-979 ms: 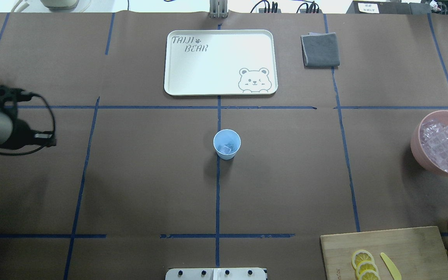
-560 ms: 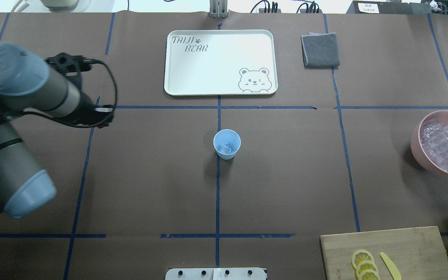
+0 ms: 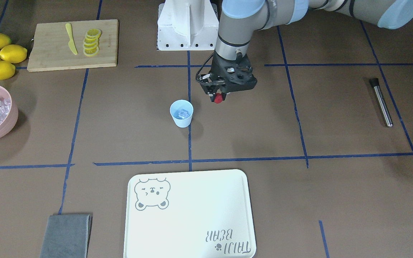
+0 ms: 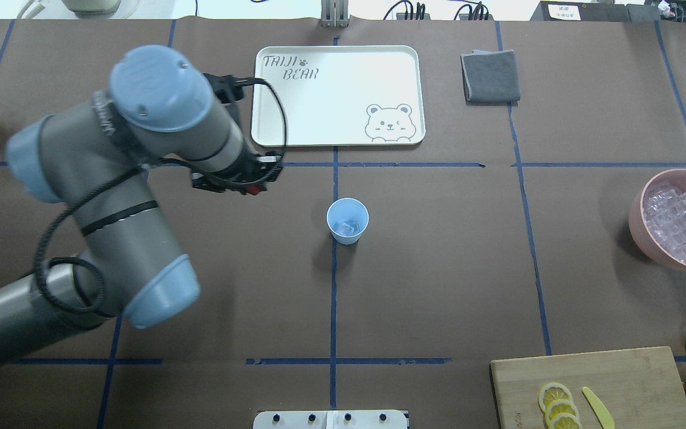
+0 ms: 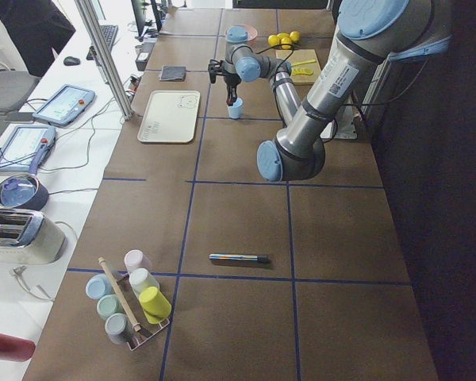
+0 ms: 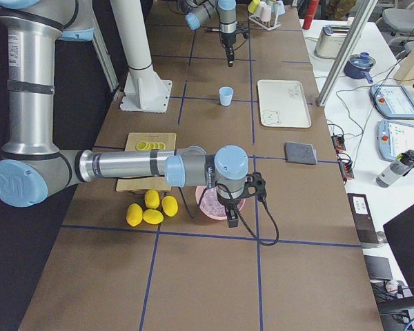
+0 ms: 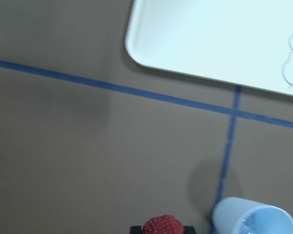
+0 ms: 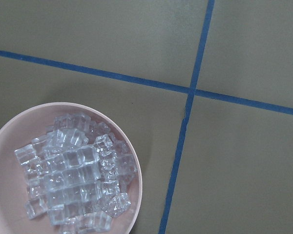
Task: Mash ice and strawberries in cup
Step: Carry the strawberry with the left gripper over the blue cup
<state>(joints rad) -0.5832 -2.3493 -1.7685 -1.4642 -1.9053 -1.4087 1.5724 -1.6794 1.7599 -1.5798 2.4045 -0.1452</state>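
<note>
The cup stands upright at the middle of the surface, on a blue tape line, with a few cubes of ice lying in its bottom. The strawberry is not in it: the left pincer has it pinched between its fingertips, red end down, raised off the surface on the cup's left side and not over its mouth. The left arm comes in from the robot's left with its elbow bent, the forearm reaching toward the centre and the wrist turned so that the pincer points straight down. Beyond the cup lies a pale tray with a bear drawing, bare (its lettering reads TAIJI BEAR), and a folded grey cloth beside it. Far to the right a pink bowl holds a heap of more ice cubes. The right arm stretches level along the surface's near side, its wrist bent down above that bowl; whether the right pincer is spread or pressed together I cannot tell. Near it are a wooden board with lemon slices and a yellow knife, and whole lemons. A metal rod lies well apart on the robot's left.
</note>
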